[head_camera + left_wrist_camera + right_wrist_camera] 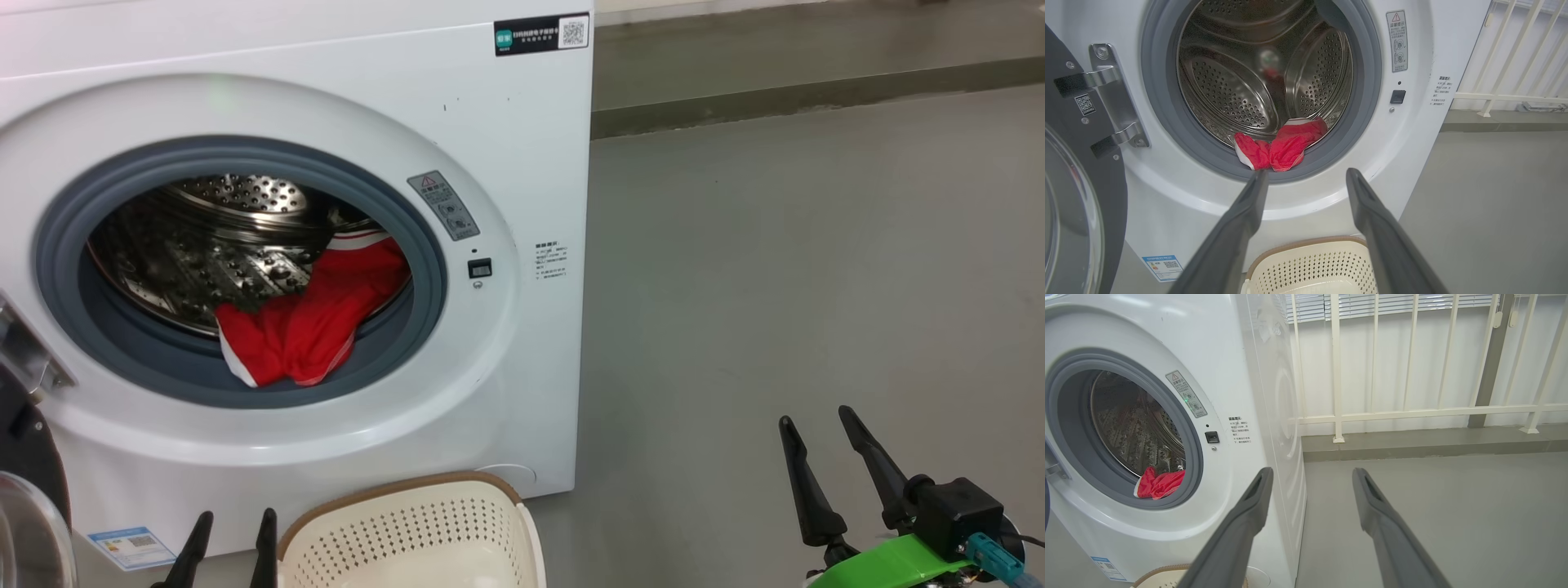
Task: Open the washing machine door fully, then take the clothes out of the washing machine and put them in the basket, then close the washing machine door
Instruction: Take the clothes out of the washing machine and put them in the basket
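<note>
The white washing machine (pixel 522 163) stands with its door (pixel 1069 196) swung wide to the left on its hinge. Red clothes (pixel 314 314) with white trim lie at the drum's front lip, draped over the grey rubber ring (pixel 1363 102). The cream basket (pixel 424 531) sits on the floor directly below the opening. My left gripper (pixel 233 523) is open and empty, low beside the basket's left edge, pointing at the clothes (pixel 1282 145). My right gripper (pixel 816 425) is open and empty, to the right of the machine over the bare floor.
Grey floor (pixel 816 269) stretches to the right of the machine. A raised kerb and a white railing (pixel 1412 412) run along the back wall. The open door's black rim and glass bowl stand at the far left (pixel 24 506), close to my left arm.
</note>
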Available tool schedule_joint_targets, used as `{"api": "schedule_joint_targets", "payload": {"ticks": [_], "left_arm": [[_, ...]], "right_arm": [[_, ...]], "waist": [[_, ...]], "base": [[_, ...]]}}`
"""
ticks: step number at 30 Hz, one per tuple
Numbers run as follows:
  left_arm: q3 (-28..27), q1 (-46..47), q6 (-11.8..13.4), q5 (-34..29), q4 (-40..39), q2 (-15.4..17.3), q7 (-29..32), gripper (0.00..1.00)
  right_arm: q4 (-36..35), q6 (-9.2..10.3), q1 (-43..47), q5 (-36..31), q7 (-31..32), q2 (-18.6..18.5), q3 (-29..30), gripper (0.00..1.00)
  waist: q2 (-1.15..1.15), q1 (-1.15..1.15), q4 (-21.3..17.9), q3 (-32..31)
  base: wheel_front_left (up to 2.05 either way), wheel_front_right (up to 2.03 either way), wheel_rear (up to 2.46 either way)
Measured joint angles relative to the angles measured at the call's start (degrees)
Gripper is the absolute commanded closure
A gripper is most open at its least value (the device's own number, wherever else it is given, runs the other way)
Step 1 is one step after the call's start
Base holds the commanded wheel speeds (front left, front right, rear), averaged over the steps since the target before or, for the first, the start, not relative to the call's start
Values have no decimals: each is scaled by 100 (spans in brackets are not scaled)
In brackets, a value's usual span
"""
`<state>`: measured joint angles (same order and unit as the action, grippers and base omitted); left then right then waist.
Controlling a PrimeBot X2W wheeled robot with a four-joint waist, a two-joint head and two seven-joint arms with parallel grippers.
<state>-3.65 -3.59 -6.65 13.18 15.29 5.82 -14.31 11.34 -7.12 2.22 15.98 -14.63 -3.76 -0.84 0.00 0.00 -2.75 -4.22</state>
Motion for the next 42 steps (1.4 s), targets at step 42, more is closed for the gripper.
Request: {"api": "schedule_joint_targets", "payload": {"ticks": [42], "left_arm": [[-135,416,162,-156,-48,-108,0,0]], "right_arm": [[0,0,-10,8,0,-10,-32,0]], "waist": [[0,0,77,304]], "base": [[4,-4,0]]}}
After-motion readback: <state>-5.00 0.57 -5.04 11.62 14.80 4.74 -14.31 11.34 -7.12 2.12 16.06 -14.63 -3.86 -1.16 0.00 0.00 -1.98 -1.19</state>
